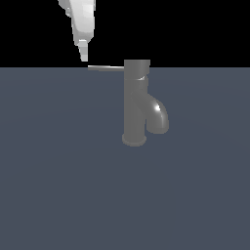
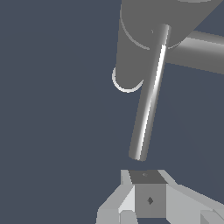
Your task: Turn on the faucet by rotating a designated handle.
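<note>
Faucet (image 1: 135,105) stands upright on a flat blue-grey floor (image 1: 58,185), round base flange down, a little right of centre in the exterior view. Thick spout (image 1: 158,116) curves out and down toward the exterior view's right. Wider cap tops the column.

Handle (image 1: 106,68), a thin straight rod, sticks out level from the cap toward the exterior view's left. Its free end reaches farther out than the cap is wide.

Gripper (image 1: 84,54) hangs white from above, tip just over the handle's free end, very close; contact cannot be told. Nothing is held between the fingers.

Wrist view: handle (image 2: 148,100) runs from the cap toward the fingertips (image 2: 146,192), its end stopping just short of them. Two white fingers show, one on each side of a grey block; whether the jaws are parted or closed cannot be told.
</note>
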Controlling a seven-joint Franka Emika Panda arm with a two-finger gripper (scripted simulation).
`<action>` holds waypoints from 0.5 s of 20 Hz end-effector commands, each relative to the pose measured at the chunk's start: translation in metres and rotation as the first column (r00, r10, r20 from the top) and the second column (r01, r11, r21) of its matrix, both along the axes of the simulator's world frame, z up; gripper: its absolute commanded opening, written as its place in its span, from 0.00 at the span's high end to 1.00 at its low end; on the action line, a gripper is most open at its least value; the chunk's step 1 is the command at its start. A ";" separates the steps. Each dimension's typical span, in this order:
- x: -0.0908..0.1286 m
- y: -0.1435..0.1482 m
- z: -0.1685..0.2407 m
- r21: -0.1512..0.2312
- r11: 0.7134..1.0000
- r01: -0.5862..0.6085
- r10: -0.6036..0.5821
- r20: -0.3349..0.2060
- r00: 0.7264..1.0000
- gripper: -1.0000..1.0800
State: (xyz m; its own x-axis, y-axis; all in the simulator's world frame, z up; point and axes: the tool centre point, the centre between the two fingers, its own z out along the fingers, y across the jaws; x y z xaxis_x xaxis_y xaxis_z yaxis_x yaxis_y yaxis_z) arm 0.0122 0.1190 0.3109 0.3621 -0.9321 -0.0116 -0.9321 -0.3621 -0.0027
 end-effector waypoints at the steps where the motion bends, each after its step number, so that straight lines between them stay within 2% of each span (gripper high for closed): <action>1: 0.013 -0.004 -0.007 -0.004 0.999 0.051 -0.051 0.001 0.999 1.00; 10: 0.043 -0.018 -0.023 -0.011 0.984 0.176 -0.176 0.002 0.984 1.00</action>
